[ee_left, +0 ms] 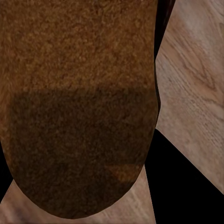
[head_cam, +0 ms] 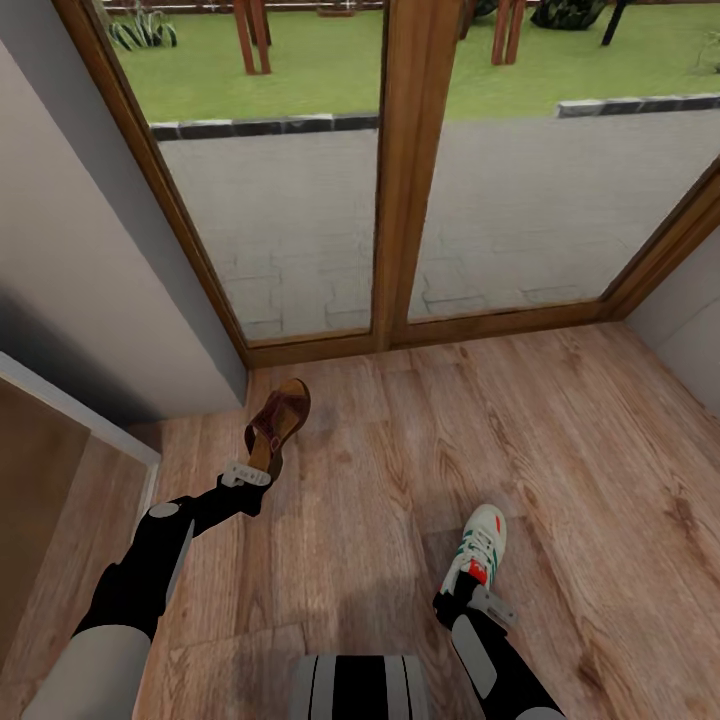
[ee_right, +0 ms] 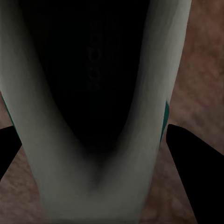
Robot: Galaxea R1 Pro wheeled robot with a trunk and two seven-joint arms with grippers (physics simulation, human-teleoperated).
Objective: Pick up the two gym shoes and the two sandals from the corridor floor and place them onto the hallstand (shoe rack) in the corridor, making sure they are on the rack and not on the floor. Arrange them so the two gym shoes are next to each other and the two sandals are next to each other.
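Observation:
A brown sandal [head_cam: 280, 418] hangs over the corridor floor [head_cam: 590, 470] near the left wall, with my left gripper [head_cam: 250, 473] shut on its heel end. The left wrist view looks close onto the sandal's tan insole [ee_left: 79, 107], with floor planks [ee_left: 196, 88] beside it. A cream-white gym shoe [head_cam: 484, 538] with green stripes and red accents is held at its heel by my right gripper [head_cam: 470, 592], toe pointing away from me. In the right wrist view I look into the gym shoe's dark opening [ee_right: 93, 84], with a black finger [ee_right: 196, 163] beside it. The hallstand is out of view.
A wood-framed glass door [head_cam: 405, 180] closes the far end of the corridor, with paving and lawn outside. A grey wall [head_cam: 90, 260] runs along the left, another wall corner [head_cam: 690, 320] stands at the right, and a white-edged panel [head_cam: 70, 410] lies at the near left.

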